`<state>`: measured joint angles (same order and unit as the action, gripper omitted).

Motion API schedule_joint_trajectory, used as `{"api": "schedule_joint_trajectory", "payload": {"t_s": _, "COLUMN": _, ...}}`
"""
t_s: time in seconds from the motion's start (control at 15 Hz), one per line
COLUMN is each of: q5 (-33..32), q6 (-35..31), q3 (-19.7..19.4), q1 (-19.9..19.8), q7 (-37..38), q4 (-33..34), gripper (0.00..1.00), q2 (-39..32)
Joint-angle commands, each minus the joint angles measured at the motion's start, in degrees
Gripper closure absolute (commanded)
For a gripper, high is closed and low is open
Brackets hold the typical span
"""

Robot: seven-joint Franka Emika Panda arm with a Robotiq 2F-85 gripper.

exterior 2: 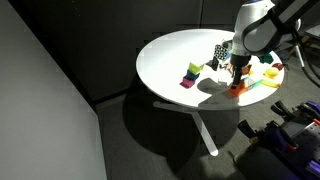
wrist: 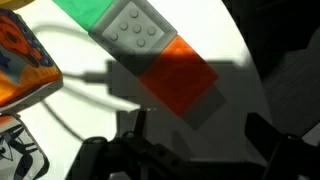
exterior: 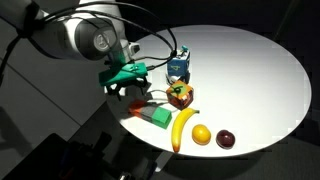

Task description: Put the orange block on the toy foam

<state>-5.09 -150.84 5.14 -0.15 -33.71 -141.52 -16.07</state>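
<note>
The orange block lies flat on the white table, touching one end of a grey block. It also shows in both exterior views. My gripper is open and empty, hovering just above the orange block with its dark fingers spread and the block lying partly between them. In the exterior views the gripper hangs over the block near the table's edge. The toy foam, blue, white and dark, stands upright further in on the table, apart from the gripper.
A brown cube with a green top stands close to the blocks. A banana, an orange fruit and a dark plum lie near the round table's rim. A green-and-purple block stands apart.
</note>
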Motion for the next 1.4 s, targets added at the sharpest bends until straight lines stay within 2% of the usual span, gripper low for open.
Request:
{"api": "schedule_joint_trajectory", "payload": {"t_s": 0.0, "q5": -0.68, "q6": -2.0, "q3": 1.13, "q1": -1.72, "q7": -3.51, "q4": 0.84, "gripper": 0.0, "q2": -1.15}}
{"api": "schedule_joint_trajectory", "payload": {"t_s": 1.33, "q5": -0.85, "q6": -2.89, "q3": 1.41, "q1": -3.69, "q7": -14.63, "q4": 0.31, "gripper": 0.0, "q2": -2.74}}
